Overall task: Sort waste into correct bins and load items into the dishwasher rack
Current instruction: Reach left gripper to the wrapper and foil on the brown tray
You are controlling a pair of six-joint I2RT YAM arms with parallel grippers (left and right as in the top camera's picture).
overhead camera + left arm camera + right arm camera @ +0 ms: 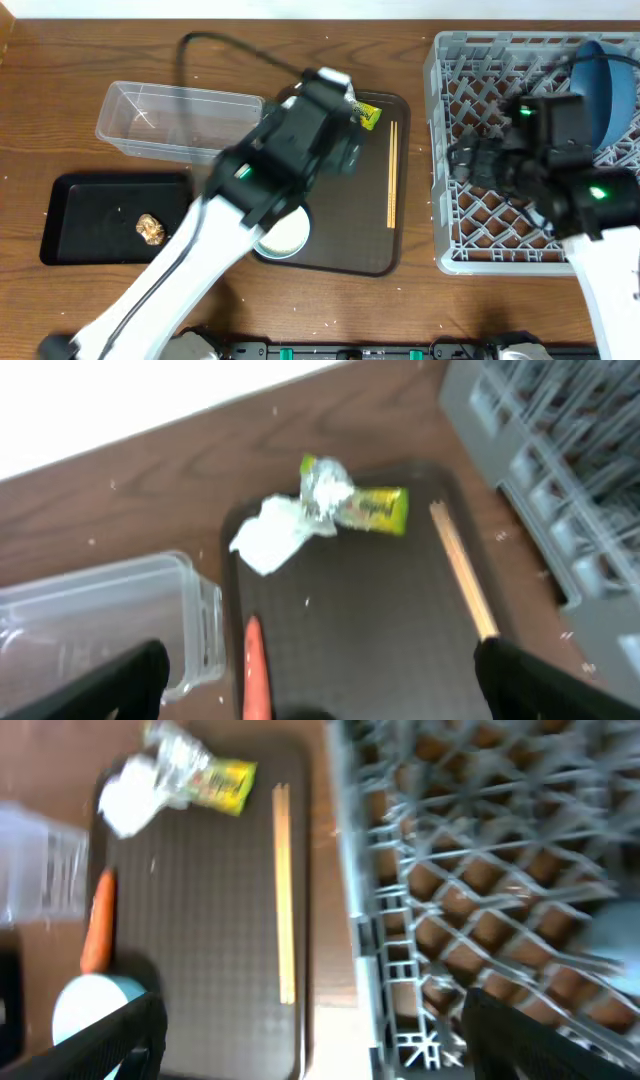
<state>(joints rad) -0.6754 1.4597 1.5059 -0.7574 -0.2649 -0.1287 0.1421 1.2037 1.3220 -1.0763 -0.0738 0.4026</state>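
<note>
My L arm (290,150) stretched diag across the brown serving tray (365,245), covering a bit of the pale bowl (285,238) at the tray's near-L corner. Green-yellow wrapper (367,115) lay by the tray's far edge. Chopsticks (392,175) lay side by side down its R side. Clear tub (180,122) sat far L. Black tray (95,215) sat nearer me w/ the brown lump (150,229) in it. My R claw (462,160) hung over the grey rack (445,235). Blue plate (608,90) stood on edge in the rack's far-R corner.
</note>
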